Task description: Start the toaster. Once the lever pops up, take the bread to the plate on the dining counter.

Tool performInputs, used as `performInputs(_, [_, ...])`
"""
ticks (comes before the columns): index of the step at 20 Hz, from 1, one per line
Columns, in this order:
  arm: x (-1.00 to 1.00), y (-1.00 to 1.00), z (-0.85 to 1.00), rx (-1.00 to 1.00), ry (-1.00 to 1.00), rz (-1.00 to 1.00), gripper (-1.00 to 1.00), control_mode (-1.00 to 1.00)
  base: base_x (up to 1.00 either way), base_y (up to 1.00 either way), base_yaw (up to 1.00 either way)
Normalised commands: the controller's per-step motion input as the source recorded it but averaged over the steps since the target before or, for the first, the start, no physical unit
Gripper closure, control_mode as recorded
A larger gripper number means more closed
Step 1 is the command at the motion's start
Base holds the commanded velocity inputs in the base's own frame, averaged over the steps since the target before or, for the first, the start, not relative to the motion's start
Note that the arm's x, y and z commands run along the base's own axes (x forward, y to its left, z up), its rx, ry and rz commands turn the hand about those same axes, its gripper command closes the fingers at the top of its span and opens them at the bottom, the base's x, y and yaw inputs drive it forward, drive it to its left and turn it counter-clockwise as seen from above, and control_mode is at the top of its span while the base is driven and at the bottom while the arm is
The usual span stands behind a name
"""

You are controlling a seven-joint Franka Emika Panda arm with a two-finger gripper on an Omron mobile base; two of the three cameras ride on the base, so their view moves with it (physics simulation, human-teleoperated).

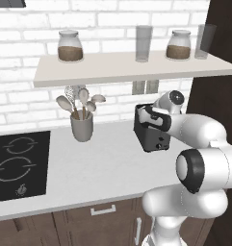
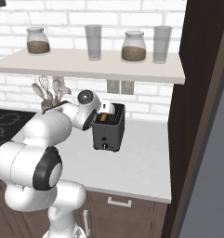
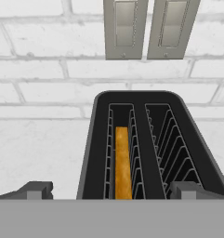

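The dark grey toaster (image 1: 155, 139) stands on the pale worktop by the brick wall, its narrow end face toward me. The bread (image 3: 123, 163), a golden-brown slice, sits upright and deep in the left slot of the toaster (image 3: 150, 139); its orange edge (image 2: 102, 118) also peeks out from the side. My gripper (image 3: 112, 190) hovers just above the toaster's near end, open, fingertips (image 3: 36, 189) spread wider than both slots and holding nothing. From the base, the gripper (image 1: 153, 118) covers the toaster's top. The plate and the dining counter are out of view.
A grey utensil holder (image 1: 82, 126) with spoons stands left of the toaster, and a black hob (image 1: 19, 163) lies further left. The shelf (image 1: 132, 67) with jars and glasses hangs overhead. Two wall sockets (image 3: 146, 28) sit behind the toaster. A tall dark cabinet (image 2: 197, 116) bounds the right.
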Motion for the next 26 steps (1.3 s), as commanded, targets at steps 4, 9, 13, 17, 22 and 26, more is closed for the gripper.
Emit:
performInputs(4, [0.00, 0.00, 0.00, 0.00, 0.00, 0.00, -1.00, -1.00, 0.00, 0.00, 0.00])
performInputs(9, [0.00, 0.00, 0.00, 0.00, 0.00, 0.00, -1.00, -1.00, 0.00, 0.00, 0.00])
performInputs(13, [0.00, 0.00, 0.00, 0.00, 0.00, 0.00, -1.00, -1.00, 0.00, 0.00, 0.00])
performInputs(17, [0.00, 0.00, 0.00, 0.00, 0.00, 0.00, -1.00, -1.00, 0.00, 0.00, 0.00])
performInputs(22, [0.00, 0.00, 0.00, 0.00, 0.00, 0.00, -1.00, -1.00, 0.00, 0.00, 0.00])
performInputs(26, [0.00, 0.00, 0.00, 0.00, 0.00, 0.00, -1.00, -1.00, 0.00, 0.00, 0.00])
